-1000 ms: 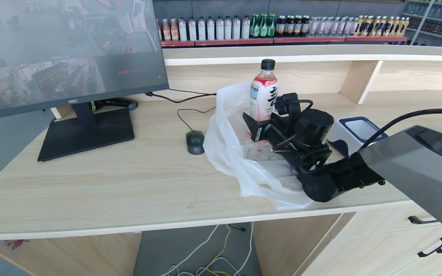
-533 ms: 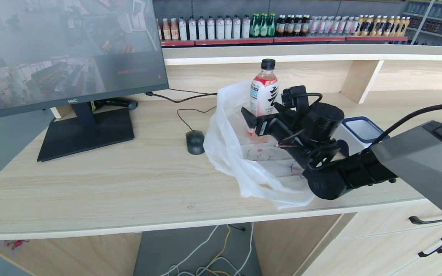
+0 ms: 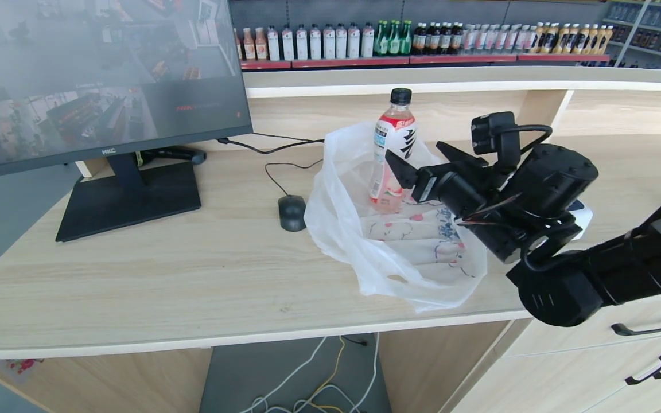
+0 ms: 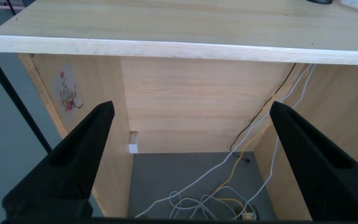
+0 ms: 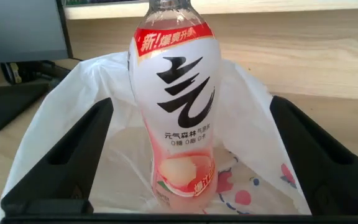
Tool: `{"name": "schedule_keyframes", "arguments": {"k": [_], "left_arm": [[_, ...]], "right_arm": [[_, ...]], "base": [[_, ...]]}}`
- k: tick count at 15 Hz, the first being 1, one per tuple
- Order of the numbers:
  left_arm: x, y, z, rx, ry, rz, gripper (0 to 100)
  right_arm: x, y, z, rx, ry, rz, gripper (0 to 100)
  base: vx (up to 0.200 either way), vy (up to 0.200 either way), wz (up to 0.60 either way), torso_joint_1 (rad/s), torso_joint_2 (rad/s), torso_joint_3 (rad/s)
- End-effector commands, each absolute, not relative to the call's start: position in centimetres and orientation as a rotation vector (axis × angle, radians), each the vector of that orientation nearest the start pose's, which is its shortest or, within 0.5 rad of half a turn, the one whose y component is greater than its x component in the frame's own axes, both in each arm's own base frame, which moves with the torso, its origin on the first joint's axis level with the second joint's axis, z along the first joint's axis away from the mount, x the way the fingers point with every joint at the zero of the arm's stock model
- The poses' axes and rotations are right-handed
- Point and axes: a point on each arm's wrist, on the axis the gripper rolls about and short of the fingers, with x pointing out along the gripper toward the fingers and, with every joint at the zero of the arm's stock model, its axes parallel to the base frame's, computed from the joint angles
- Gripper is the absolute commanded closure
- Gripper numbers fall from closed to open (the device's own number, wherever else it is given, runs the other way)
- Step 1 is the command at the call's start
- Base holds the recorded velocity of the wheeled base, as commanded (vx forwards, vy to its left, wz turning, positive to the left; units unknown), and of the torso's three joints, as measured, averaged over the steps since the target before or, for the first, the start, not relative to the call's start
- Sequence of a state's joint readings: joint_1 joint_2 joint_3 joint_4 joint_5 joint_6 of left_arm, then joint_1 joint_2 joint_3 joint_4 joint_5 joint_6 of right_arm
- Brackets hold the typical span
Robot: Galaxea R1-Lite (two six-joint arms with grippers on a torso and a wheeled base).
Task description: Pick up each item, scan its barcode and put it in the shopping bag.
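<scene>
Bottle [image 3: 393,150] stands upright inside shopping bag [image 3: 336,221], just left of right gripper [image 3: 416,155]; jaws wide open, holding nothing.

Black cabled right arm [image 3: 623,269] ends in wedge jaws.

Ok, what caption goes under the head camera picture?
Black-capped pink plastic drink bottle standing upright in the white plastic shopping bag, with the open black right gripper close beside it.
</scene>
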State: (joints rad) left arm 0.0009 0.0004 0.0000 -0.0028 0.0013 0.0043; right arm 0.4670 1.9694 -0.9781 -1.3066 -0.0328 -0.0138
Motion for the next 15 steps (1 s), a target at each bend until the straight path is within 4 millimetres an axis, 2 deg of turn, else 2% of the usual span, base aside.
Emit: {"name": "schedule_keyframes", "arguments": {"k": [1, 4, 6, 7, 8, 11, 13, 15], "left_arm": [[-2.3, 0.0, 7.6, 0.005, -0.003, 0.003, 0], [-2.3, 0.0, 7.6, 0.005, -0.003, 0.003, 0], [-2.3, 0.0, 7.6, 0.005, -0.003, 0.003, 0], [-2.3, 0.0, 7.6, 0.005, -0.003, 0.003, 0], [-2.3, 0.0, 7.6, 0.005, -0.003, 0.003, 0], [-2.3, 0.0, 7.6, 0.005, -0.003, 0.003, 0], [-2.3, 0.0, 7.6, 0.005, -0.003, 0.003, 0], [-2.3, 0.0, 7.6, 0.003, -0.003, 0.003, 0]], "right_arm": [[28.5, 14.3, 22.2, 0.075, -0.355, 0.427, 0], [26.2, 13.1, 21.2, 0.092, -0.415, 0.418, 0], [23.9, 12.0, 18.9, 0.069, -0.325, 0.417, 0], [22.4, 11.2, 18.4, 0.061, -0.295, 0.419, 0], [21.7, 10.8, 18.0, 0.057, -0.274, 0.42, 0], [20.2, 10.1, 18.1, 0.056, -0.274, 0.42, 0], [19.1, 9.6, 17.2, 0.028, -0.238, 0.408, 0], [18.9, 9.7, 17.2, 0.021, -0.238, 0.412, 0]], "base": [[0.0, 0.0, 0.0, 0.0, 0.0, 0.0], [0.0, 0.0, 0.0, 0.0, 0.0, 0.0], [0.0, 0.0, 0.0, 0.0, 0.0, 0.0], [0.0, 0.0, 0.0, 0.0, 0.0, 0.0], [0.0, 0.0, 0.0, 0.0, 0.0, 0.0], [0.0, 0.0, 0.0, 0.0, 0.0, 0.0], [0.0, 0.0, 0.0, 0.0, 0.0, 0.0], [0.0, 0.0, 0.0, 0.0, 0.0, 0.0]]}}
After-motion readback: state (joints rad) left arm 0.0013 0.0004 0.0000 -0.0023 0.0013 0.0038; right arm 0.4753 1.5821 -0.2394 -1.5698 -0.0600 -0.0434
